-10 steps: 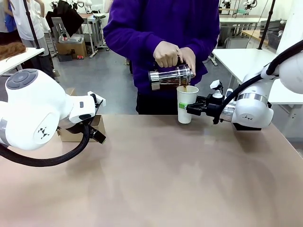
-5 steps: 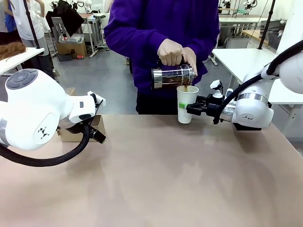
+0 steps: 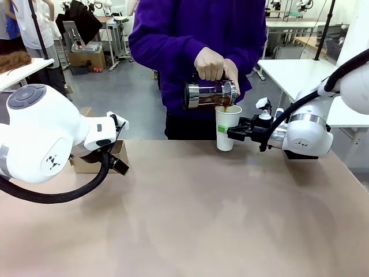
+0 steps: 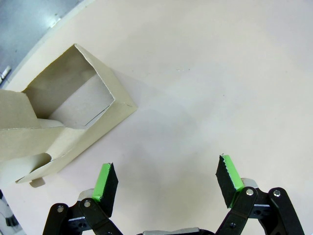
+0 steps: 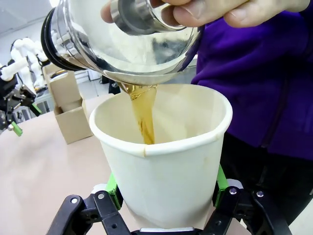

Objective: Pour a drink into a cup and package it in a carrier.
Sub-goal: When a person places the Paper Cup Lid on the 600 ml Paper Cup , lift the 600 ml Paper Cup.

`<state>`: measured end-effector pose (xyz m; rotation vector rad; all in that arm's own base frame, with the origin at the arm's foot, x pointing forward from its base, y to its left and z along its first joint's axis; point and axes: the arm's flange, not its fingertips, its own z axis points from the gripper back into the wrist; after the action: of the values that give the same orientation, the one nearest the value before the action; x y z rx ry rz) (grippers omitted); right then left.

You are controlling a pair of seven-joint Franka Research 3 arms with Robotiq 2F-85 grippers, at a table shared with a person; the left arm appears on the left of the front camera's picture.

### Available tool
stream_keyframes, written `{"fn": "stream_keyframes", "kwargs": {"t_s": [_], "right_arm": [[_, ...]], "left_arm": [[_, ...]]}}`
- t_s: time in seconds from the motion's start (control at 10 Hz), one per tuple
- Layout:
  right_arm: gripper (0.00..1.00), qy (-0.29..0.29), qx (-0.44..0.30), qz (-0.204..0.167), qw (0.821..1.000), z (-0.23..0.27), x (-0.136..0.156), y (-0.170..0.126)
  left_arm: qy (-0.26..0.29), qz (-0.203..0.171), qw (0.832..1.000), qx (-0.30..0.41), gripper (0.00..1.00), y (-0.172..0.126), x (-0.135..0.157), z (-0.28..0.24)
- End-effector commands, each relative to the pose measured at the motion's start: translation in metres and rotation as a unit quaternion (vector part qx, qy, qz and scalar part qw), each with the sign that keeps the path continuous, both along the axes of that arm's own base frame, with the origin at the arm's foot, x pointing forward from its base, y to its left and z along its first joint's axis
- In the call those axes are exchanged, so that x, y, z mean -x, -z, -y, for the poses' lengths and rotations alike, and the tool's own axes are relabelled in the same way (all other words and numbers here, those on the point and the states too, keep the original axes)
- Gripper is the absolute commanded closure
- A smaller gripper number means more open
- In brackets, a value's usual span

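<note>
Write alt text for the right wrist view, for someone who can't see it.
A person's hand tips a glass pitcher, pouring a thin stream of brown drink into a white paper cup clamped in the right gripper.

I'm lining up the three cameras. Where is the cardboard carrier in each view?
Front view: cardboard carrier at left, partly behind the left arm.
Left wrist view: upper left, beyond the open left gripper.
Right wrist view: small, at left, behind the cup.
Shared landmark: the tan table it stands on.
</note>
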<state>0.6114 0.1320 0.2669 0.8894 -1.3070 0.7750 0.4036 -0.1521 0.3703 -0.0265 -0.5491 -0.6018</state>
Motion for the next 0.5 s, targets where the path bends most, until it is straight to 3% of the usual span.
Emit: {"fn": "stream_keyframes", "kwargs": {"t_s": [0.0, 0.4], "right_arm": [[0.2, 0.004, -0.005, 0.002, 1.0, -0.0023, 0.0, -0.0016], [0.2, 0.004, -0.005, 0.002, 1.0, -0.0023, 0.0, -0.0016]], "left_arm": [[0.0, 0.0, 1.0, 0.001, 0.0, -0.0003, 0.0001, -0.0005], [0.0, 0.0, 1.0, 0.001, 0.0, -0.0003, 0.0001, -0.0005]]}}
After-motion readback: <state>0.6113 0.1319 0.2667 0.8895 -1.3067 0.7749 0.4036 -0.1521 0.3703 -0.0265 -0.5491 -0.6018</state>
